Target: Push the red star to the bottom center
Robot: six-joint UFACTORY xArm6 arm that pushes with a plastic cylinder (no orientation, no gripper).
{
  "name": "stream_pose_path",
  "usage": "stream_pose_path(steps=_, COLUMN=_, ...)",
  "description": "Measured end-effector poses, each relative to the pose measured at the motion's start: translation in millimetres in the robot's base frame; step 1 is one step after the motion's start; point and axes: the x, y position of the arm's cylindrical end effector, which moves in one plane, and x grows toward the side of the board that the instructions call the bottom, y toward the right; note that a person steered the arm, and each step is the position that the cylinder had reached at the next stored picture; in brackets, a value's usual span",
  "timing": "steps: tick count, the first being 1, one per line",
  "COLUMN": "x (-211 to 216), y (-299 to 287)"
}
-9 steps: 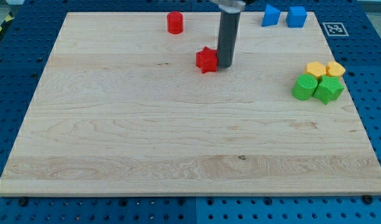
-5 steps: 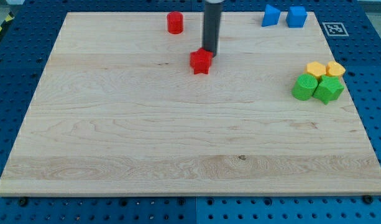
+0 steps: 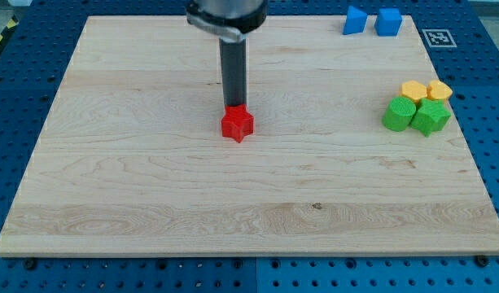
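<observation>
Contact is made from behind: my tip sits against the red star on its top-edge side, so any travel toward the bottom edge carries the block the way I want it. There are no jaws on this rig to stand open or closed, only the bare rod pressed to the block. The star lies a little above the board's middle and slightly toward the left edge, so I judge the push perhaps half done, with a small drift rightward needed. Near the top right corner two blue blocks sit side by side; by the right edge two yellow and two green blocks huddle, all well apart from my path over the board.
</observation>
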Motion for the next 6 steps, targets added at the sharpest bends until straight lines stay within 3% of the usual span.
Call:
stream_pose_path(steps=1, x=54.4, y=50.4)
stream_pose_path(steps=2, x=71.4, y=64.3)
stream_pose_path(steps=4, x=10.9, y=9.6)
stream_pose_path(steps=5, x=28.6, y=0.2)
stream_pose_path(steps=6, x=74.1, y=24.6)
